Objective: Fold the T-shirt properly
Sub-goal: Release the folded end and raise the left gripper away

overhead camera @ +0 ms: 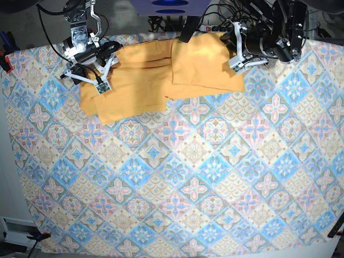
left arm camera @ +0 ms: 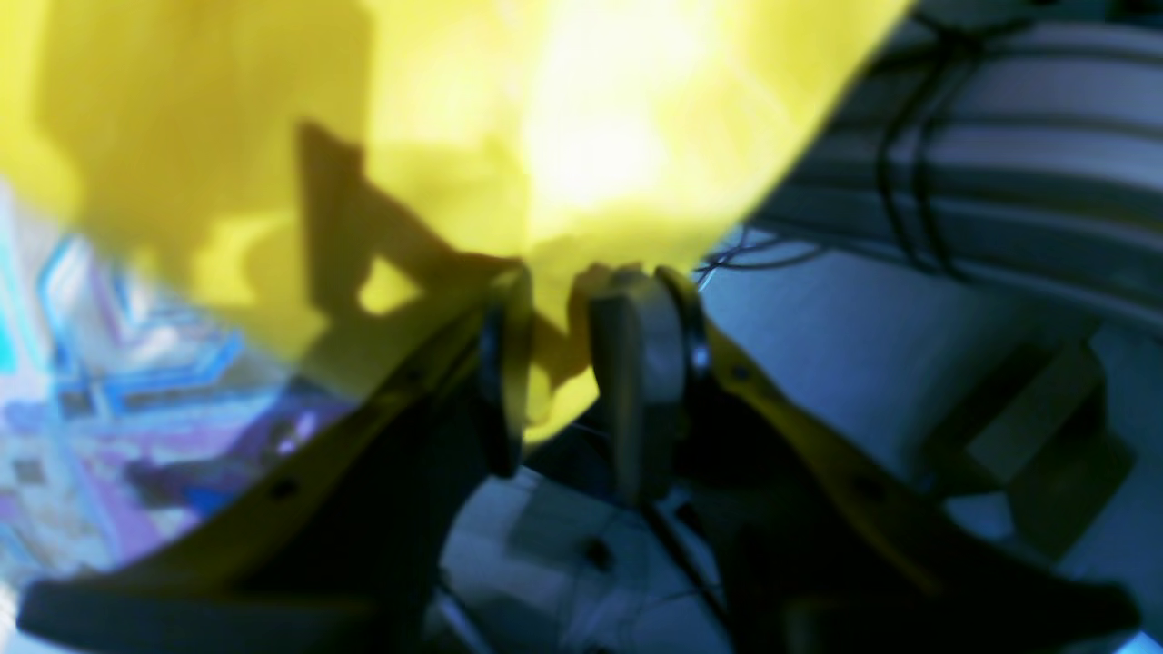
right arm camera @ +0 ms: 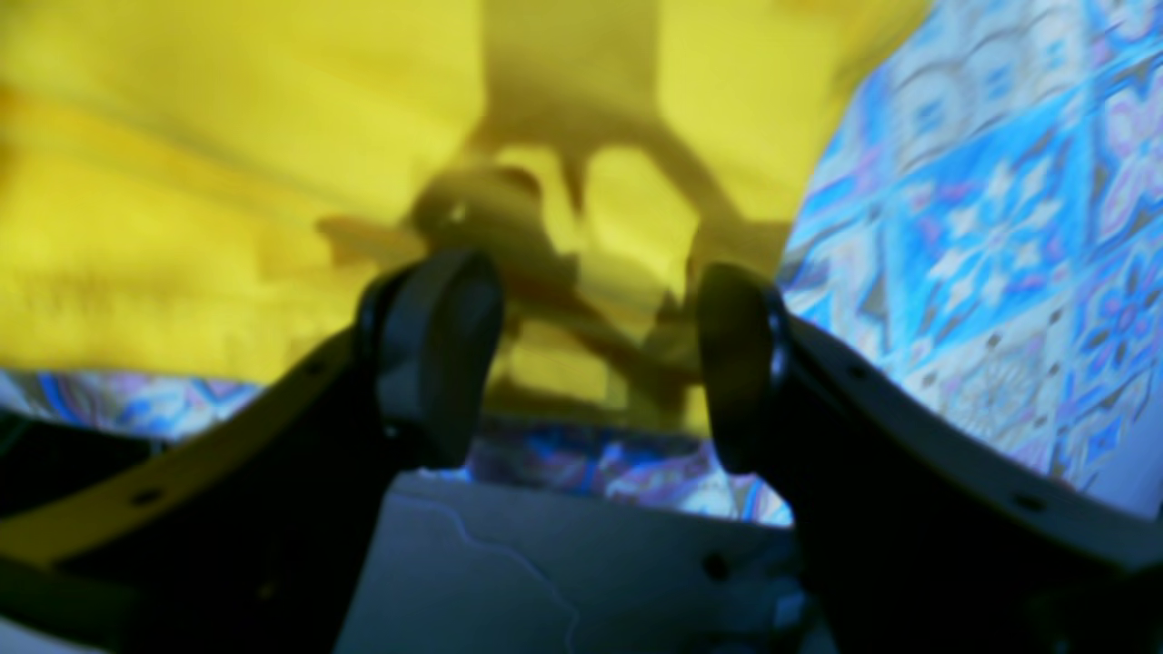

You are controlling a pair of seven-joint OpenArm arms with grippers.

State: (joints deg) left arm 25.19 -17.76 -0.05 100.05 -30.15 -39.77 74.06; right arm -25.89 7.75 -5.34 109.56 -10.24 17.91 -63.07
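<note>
The mustard T-shirt (overhead camera: 161, 75) lies partly folded at the far edge of the table, with one layer turned over on its right half. My left gripper (overhead camera: 235, 52) is at the shirt's far right edge. In the left wrist view it (left arm camera: 559, 363) is partly open, not yet shut on the yellow fabric (left arm camera: 545, 136). My right gripper (overhead camera: 106, 73) is over the shirt's left part. In the right wrist view it (right arm camera: 586, 354) is open and empty, with the shirt (right arm camera: 227, 182) just beyond its fingertips (right arm camera: 436, 345).
The blue-and-pink diamond-patterned tablecloth (overhead camera: 177, 177) covers the whole table. Cables and equipment (overhead camera: 215, 13) crowd the far edge behind the shirt. A red clamp (overhead camera: 5, 62) grips the cloth at the left edge.
</note>
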